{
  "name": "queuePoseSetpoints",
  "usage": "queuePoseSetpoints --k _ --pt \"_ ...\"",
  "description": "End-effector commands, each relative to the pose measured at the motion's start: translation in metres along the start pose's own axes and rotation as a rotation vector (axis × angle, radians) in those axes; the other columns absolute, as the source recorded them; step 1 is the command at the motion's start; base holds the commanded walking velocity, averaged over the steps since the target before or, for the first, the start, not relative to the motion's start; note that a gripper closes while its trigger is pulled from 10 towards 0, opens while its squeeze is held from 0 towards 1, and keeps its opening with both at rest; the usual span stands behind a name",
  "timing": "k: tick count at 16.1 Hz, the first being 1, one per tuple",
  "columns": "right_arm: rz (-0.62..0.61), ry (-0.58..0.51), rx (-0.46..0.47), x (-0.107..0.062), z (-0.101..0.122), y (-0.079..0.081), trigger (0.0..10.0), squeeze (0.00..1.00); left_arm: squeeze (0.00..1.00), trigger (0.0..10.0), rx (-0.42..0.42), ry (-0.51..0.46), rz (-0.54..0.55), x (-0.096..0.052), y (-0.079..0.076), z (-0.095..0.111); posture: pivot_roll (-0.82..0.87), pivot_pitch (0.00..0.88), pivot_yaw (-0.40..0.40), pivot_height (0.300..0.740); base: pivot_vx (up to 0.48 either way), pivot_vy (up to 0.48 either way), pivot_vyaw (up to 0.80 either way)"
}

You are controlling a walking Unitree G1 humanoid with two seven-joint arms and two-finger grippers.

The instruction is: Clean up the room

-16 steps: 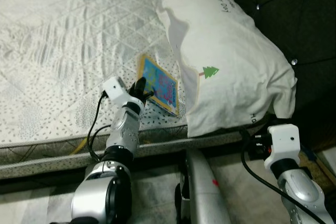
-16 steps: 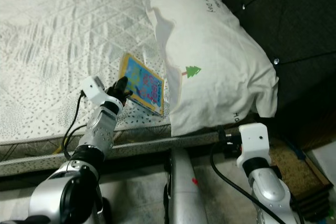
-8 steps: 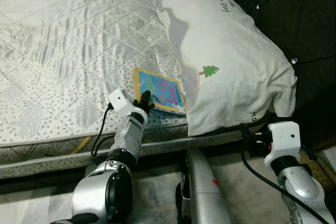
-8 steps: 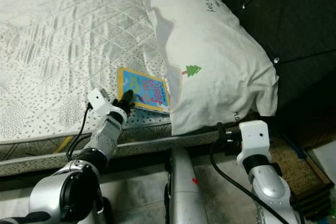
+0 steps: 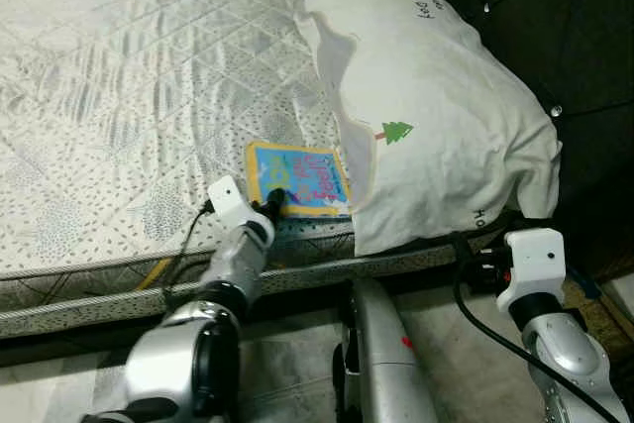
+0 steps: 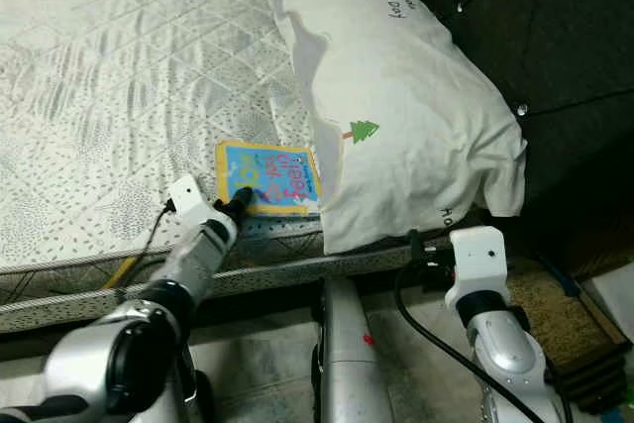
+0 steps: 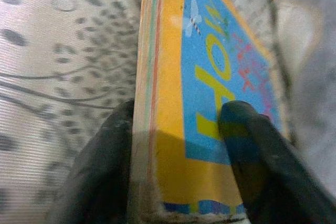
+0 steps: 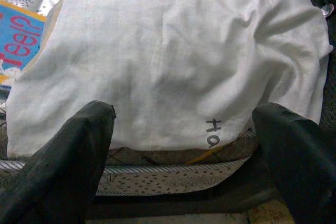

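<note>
A children's book (image 5: 297,178) with a yellow border and blue cover lies flat on the mattress (image 5: 119,66), close to its front edge. Its right side is tucked against a large white pillow (image 5: 426,96) bearing a small green tree print. My left gripper (image 5: 272,203) is shut on the book's near edge; in the left wrist view one finger (image 7: 252,156) presses the cover (image 7: 210,66) and the other lies under the spine. My right gripper (image 8: 184,124) is open, below the mattress edge and facing the pillow's (image 8: 173,61) lower end, with nothing between its fingers.
A dark tufted headboard (image 5: 555,37) stands behind the pillow at the right. The mattress side and bed frame (image 5: 89,294) run across the front. Light floor (image 5: 297,364) lies below, with a brown mat (image 6: 570,304) at the far right.
The book, tilted up on its edge a second ago, now lies flat on the mattress. My left gripper came down and back toward the bed's edge with it. The right arm stayed put.
</note>
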State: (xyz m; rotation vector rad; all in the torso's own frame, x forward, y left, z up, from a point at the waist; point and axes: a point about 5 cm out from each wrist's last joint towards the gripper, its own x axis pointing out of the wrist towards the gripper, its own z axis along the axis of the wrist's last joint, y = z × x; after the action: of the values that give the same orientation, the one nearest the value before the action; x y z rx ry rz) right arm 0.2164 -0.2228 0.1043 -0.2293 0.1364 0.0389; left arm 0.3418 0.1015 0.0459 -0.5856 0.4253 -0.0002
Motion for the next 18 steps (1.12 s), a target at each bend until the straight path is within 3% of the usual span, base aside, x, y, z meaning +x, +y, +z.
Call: queuePoseSetpoints --k 1,4,9,14,18 --pt "-0.004 0.012 0.003 0.000 -0.003 0.000 10.0 0.00 1.00 10.0 0.065 0.049 0.003 0.001 -0.004 -0.003 -0.19 0.170 -0.075 0.545 0.000 0.000 0.00" --pt "0.000 0.009 0.008 0.005 -0.003 0.003 10.0 0.00 1.00 10.0 0.163 0.058 0.027 0.001 0.004 0.002 -0.18 0.164 -0.073 0.545 0.000 0.000 0.00" --pt "0.009 -0.003 0.021 0.013 -0.001 0.010 10.0 0.00 1.00 10.0 0.273 0.109 0.011 0.001 -0.001 -0.005 -0.14 0.153 -0.062 0.545 0.000 0.000 0.00" --pt "0.004 -0.005 0.047 0.020 -0.006 0.017 10.0 0.00 1.00 10.0 0.297 -0.071 0.065 -0.006 0.006 0.019 -0.10 0.143 -0.039 0.545 0.000 0.000 0.00" --pt "-0.007 -0.025 0.076 0.032 -0.003 0.022 10.0 0.00 1.00 10.0 0.368 -0.291 0.041 -0.037 0.003 0.040 -0.06 0.133 -0.019 0.545 0.000 0.000 0.00"
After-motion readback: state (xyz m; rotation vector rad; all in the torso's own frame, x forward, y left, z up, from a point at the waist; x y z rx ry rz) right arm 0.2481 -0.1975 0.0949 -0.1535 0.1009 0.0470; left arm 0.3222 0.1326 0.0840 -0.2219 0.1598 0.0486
